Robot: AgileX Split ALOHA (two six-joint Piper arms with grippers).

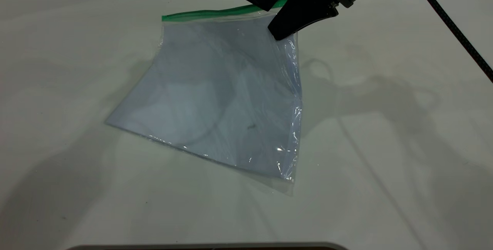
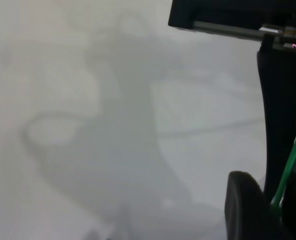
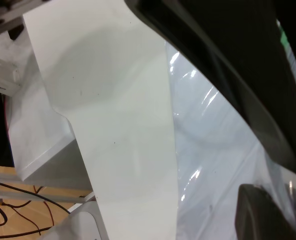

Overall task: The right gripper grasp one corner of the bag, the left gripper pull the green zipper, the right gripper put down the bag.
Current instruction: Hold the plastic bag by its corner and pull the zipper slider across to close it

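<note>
Right now your right gripper (image 1: 283,30) has its jaws pinched shut on the bag (image 1: 215,99) at the corner of the bag (image 1: 287,19) where the green zipper (image 1: 215,12) ends, holding that edge up while the far corners rest on the desk (image 1: 385,165). Your left gripper (image 1: 265,1) sits just beside it, jaws partly open around the strip. The zipper's long axis runs away from both jaws toward the left arm's side, so that is your pull line.
</note>
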